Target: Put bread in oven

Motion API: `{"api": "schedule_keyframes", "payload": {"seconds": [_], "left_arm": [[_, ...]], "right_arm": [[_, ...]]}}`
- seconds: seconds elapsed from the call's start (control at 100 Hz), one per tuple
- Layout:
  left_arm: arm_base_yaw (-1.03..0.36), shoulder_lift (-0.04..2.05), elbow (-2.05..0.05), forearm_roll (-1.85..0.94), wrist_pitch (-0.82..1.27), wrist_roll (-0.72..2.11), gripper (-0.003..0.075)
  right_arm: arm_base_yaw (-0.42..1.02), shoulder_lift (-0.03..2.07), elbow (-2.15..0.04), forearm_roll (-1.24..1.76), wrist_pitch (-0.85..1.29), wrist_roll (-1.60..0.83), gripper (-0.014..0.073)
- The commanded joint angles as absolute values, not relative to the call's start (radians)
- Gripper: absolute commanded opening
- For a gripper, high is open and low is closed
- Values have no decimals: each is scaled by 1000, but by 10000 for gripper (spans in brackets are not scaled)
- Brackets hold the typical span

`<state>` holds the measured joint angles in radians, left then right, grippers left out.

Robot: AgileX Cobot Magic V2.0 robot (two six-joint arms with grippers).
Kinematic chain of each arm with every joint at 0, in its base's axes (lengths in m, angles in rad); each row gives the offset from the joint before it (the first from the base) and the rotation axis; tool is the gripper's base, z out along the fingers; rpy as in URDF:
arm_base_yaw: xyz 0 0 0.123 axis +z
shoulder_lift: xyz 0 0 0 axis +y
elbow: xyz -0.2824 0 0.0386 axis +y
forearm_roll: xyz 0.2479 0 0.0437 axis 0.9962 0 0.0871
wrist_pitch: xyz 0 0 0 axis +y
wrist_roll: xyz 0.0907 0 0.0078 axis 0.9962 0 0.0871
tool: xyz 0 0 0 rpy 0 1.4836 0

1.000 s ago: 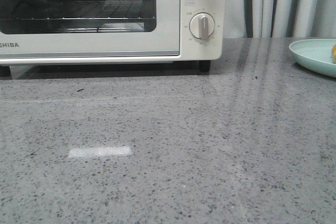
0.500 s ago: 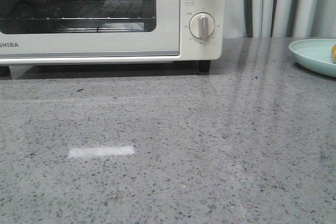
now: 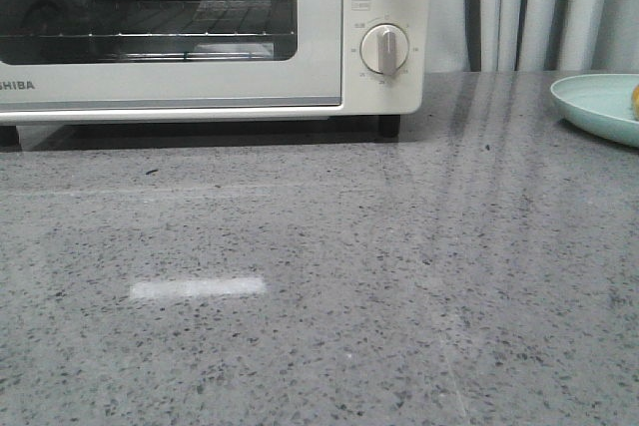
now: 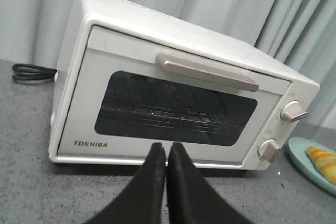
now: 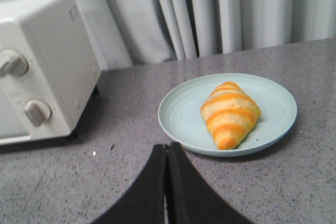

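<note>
The cream-white oven [image 3: 200,37] stands at the back left of the grey counter, its glass door closed; it also shows in the left wrist view [image 4: 173,103] and partly in the right wrist view [image 5: 42,61]. The bread [image 5: 229,114], golden with pale stripes, lies on a pale green plate [image 5: 181,111]; only a sliver of it shows in the front view [image 3: 635,99]. My left gripper [image 4: 166,148] is shut and empty, in front of the oven door. My right gripper [image 5: 167,148] is shut and empty, just short of the plate's near rim. Neither gripper shows in the front view.
The plate also shows at the right edge in the front view [image 3: 594,102] and in the left wrist view [image 4: 302,163]. A black power cord [image 4: 31,72] lies beside the oven. Grey curtains [image 5: 210,9] hang behind the counter. The oven has a bar handle [image 4: 210,72] and round dials [image 3: 384,50].
The bright reflection on the counter has widened slightly to the right. Nothing else has visibly moved.
</note>
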<state>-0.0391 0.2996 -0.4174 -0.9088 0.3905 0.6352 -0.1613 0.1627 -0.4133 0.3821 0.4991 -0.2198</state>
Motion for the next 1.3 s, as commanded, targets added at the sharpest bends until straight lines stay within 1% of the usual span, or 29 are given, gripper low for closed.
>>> {"api": "schedule_keyframes", "payload": {"seconds": [0.0, 0.1, 0.43, 0.55, 0.74, 0.89, 1.01, 1.29], "left_arm": [[-89, 406, -533, -922, 358, 723, -21], [-144, 508, -610, -921, 360, 801, -21], [-308, 798, -792, -913, 201, 857, -21], [-357, 910, -854, -913, 199, 859, -21], [-369, 1066, -947, -913, 195, 861, -21], [-369, 1136, -984, -913, 174, 861, -21], [-369, 1161, -986, -910, 194, 861, -21], [-367, 1172, -968, -806, 241, 861, -22]], "right_arm": [[-145, 219, -478, 389, 447, -254, -69], [-141, 231, -480, 389, 445, -254, -69], [-141, 231, -480, 393, 423, -254, -69], [-139, 231, -480, 395, 423, -254, -69], [-139, 231, -480, 395, 423, -254, -69], [-139, 231, -480, 395, 428, -254, -69], [-139, 231, -480, 395, 430, -254, -69], [-139, 231, -480, 395, 430, -254, -69]]}}
